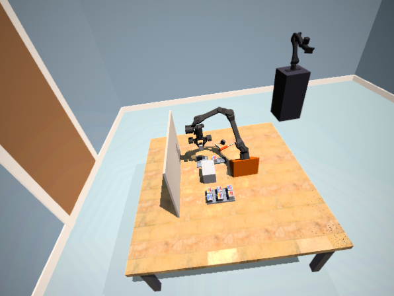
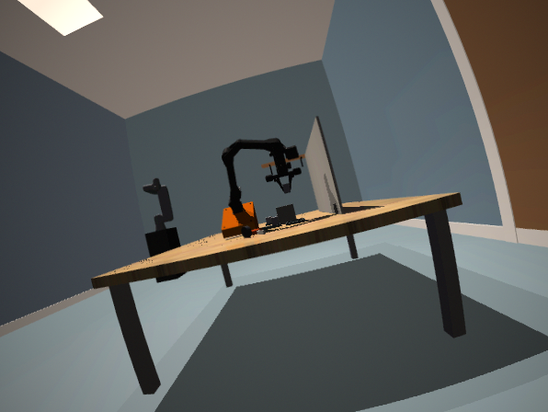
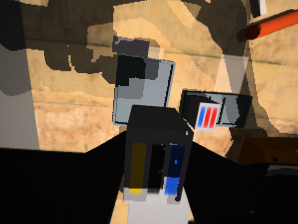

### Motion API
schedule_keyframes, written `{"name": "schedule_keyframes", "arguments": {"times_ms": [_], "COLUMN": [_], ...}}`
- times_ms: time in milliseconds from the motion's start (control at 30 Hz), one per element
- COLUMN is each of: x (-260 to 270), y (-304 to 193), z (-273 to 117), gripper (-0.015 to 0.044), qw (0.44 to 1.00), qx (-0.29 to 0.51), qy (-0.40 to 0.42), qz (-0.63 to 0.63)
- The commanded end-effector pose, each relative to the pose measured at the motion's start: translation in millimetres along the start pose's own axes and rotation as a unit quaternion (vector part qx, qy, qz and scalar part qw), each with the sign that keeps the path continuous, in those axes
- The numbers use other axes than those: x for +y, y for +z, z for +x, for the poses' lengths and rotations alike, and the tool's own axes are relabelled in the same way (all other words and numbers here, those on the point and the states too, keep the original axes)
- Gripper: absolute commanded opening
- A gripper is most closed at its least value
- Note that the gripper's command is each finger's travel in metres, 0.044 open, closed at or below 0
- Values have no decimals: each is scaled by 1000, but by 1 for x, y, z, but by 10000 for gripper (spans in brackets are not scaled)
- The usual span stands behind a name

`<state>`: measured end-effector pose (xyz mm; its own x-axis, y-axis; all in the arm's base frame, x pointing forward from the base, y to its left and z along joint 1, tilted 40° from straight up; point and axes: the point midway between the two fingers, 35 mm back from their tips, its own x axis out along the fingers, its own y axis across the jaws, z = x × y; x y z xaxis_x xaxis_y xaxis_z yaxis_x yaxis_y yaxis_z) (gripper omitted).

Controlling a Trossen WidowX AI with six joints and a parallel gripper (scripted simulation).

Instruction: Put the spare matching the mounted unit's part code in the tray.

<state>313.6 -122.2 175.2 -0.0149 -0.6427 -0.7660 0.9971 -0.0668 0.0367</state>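
My gripper (image 1: pixel 201 147) (image 2: pixel 287 188) (image 3: pixel 151 138) is shut on a dark block with yellow, black and blue stripes, held in the air above the table. Whether this block is the mounted unit or a spare, I cannot tell. The flat grey tray (image 3: pixel 157 80) lies below and beyond it in the wrist view, partly in shadow; no unit shows in it. Right of the tray is a low holder (image 3: pixel 236 111) with a unit (image 3: pixel 207 116) (image 1: pixel 214 158) striped blue, red and red. A rack (image 1: pixel 216 202) nearer the top camera bears several striped units.
A grey box (image 1: pixel 208 166) (image 2: pixel 285 213) stands between the tray and the rack. A tall pale panel (image 1: pixel 173 165) (image 2: pixel 322 175) stands on one side, the orange base block (image 1: pixel 244 166) on the other. An orange-handled tool (image 1: pixel 224 147) (image 3: pixel 272 25) and a black round object (image 1: pixel 223 141) lie behind.
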Motion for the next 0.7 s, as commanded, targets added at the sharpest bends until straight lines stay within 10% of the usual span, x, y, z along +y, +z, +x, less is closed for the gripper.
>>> {"name": "schedule_keyframes", "arguments": {"times_ms": [0, 667], "x": [5, 10], "y": [1, 0], "z": [1, 22], "gripper": [0, 0], "qw": [1000, 1000], "qx": [-2, 0], "qy": [2, 2], "qz": [1, 1]}}
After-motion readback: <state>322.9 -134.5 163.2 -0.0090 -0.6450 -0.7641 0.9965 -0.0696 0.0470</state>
